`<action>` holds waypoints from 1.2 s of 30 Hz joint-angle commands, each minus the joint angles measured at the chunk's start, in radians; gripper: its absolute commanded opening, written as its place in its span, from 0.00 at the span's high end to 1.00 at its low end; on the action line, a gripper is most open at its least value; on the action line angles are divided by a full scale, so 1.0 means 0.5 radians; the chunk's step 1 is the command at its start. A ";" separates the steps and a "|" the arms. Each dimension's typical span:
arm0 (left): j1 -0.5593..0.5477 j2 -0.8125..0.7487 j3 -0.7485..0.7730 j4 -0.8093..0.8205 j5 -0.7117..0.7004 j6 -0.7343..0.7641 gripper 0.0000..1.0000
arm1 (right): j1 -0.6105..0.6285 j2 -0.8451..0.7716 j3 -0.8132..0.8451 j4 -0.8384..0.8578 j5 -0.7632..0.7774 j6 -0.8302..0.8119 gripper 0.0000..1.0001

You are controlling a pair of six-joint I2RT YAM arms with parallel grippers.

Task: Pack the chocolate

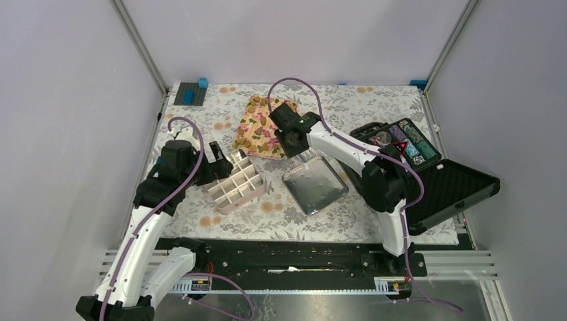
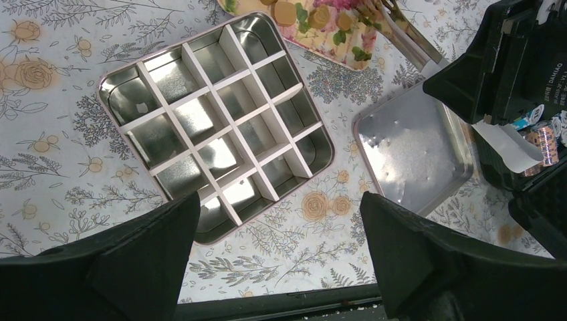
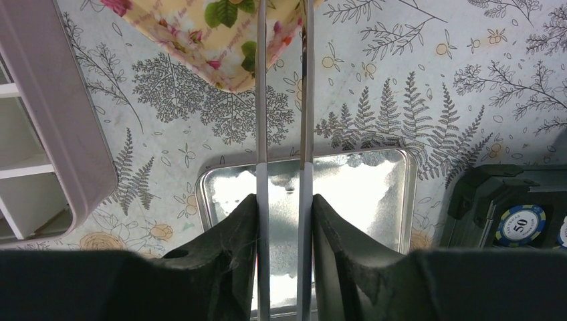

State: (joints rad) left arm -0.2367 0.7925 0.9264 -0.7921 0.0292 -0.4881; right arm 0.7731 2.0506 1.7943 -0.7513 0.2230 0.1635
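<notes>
Right gripper [image 3: 284, 204] pinches metal tongs [image 3: 261, 100] aimed at the floral tray [image 3: 200, 33] holding the chocolate [image 2: 286, 11], left gripper [image 2: 279, 208] wide open and empty above the divided tin [image 2: 227, 110]; lumps likely light, smooth, easily marred, so nip each gently across its sides.

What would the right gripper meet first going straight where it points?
Likely the yellow flower-printed tray: the long metal tongs in the right gripper reach over its corner. Height unclear.
</notes>
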 commanded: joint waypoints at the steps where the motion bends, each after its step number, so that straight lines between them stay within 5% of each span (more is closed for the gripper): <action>1: -0.005 -0.019 -0.010 0.082 -0.011 -0.008 0.01 | 0.034 -0.091 0.074 0.007 0.018 -0.001 0.74; 24: -0.005 0.039 0.068 0.078 -0.019 -0.020 0.01 | 0.037 -0.425 0.001 0.063 -0.300 0.053 0.82; 36: 0.122 0.316 0.583 -0.246 -0.158 -0.317 0.01 | 0.286 -0.560 -0.036 0.064 -0.376 0.071 0.82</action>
State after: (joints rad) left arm -0.2211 0.9207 1.1408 -0.8890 -0.0349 -0.5957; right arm 0.8539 1.8137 1.7786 -0.7509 0.0681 0.1852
